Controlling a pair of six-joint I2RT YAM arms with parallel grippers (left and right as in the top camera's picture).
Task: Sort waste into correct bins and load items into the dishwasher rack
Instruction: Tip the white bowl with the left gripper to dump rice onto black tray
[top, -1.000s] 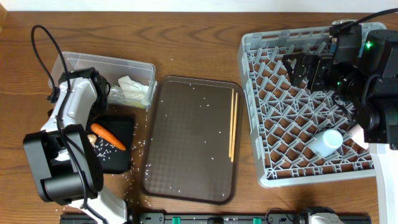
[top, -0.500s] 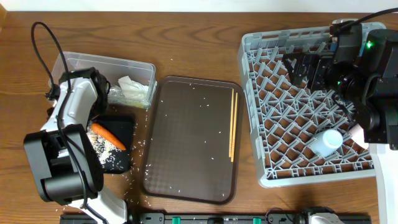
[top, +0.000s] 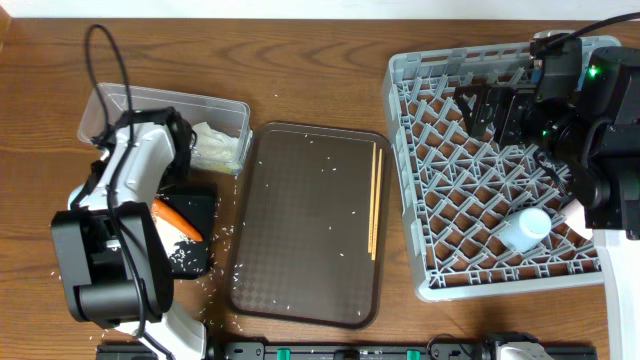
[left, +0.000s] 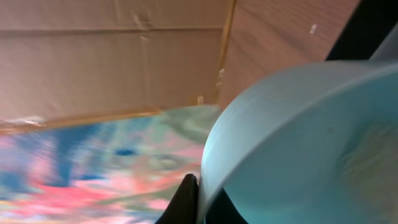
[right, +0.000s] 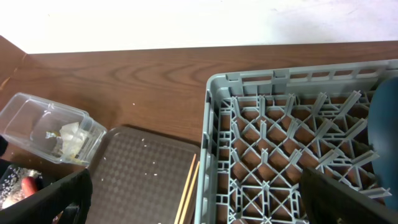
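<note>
Judging by the pose - emptying a cup over the bins. Gripping the light blue cup (left: 298, 143) with the left tool (left: 196, 200), closed tight on it, above the black tray (top: 200, 203) just left of the serving tray (top: 300, 220); hidden beneath the arm from overhead. Holding the right tool (right: 199, 208) spread fully wide with nothing in it, over the dishwasher rack (top: 400, 80), right of the serving tray. Next, probably: carry the cup across the serving tray, clear of the chopsticks (top: 375, 200), and seat it among the pegs.

Counting, big to small:
- one rack
- one serving tray
- one clear tub (top: 130, 100), off the serving tray's far-left corner
- one black tray
- one dark blue dish (right: 387, 137), only an edge showing, in the rack
- three cups - the held one and two pale cups (top: 525, 228) in the rack, well right of the serving tray's near corner
- two chopsticks along the serving tray's right edge
- one carrot piece (top: 182, 222) on the black tray
- one wad of white paper (top: 212, 140) in the tub
- rice grains (top: 185, 255) past counting, thickest left of the serving tray
</note>
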